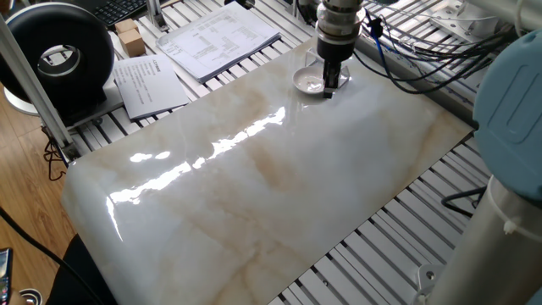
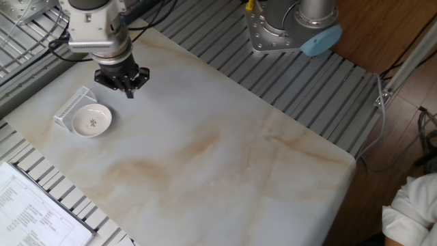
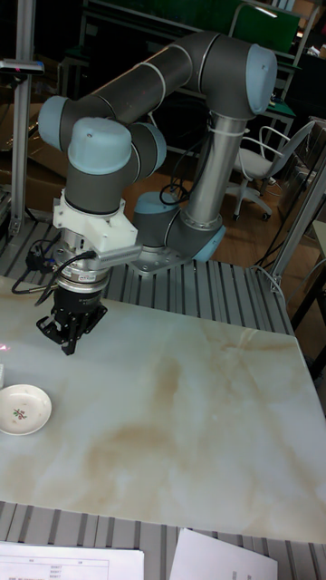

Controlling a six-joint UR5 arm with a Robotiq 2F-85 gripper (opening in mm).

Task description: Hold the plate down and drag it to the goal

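The plate [image 2: 92, 121] is a small white dish with a tiny motif in its middle, resting flat on the marble tabletop [image 2: 225, 157] near the corner. It lies against the goal [image 2: 71, 108], a clear ribbed plastic bracket just behind it. My gripper [image 2: 128, 90] hangs above the slab beside the plate, apart from it, fingers closed together and holding nothing. In one fixed view the gripper [image 1: 330, 85] stands just right of the plate [image 1: 307, 80] and covers most of the goal. The tall fixed view shows the plate [image 3: 23, 408] at the left edge, gripper [image 3: 67, 343] raised above and behind it.
Printed paper sheets [image 1: 220, 38] and a folded leaflet [image 1: 148, 85] lie on the slatted frame beyond the slab, near a black round device [image 1: 63, 55] and a small cardboard box [image 1: 129, 36]. The arm's base [image 2: 293, 27] stands at the far side. Cables [image 1: 423, 51] trail behind the gripper.
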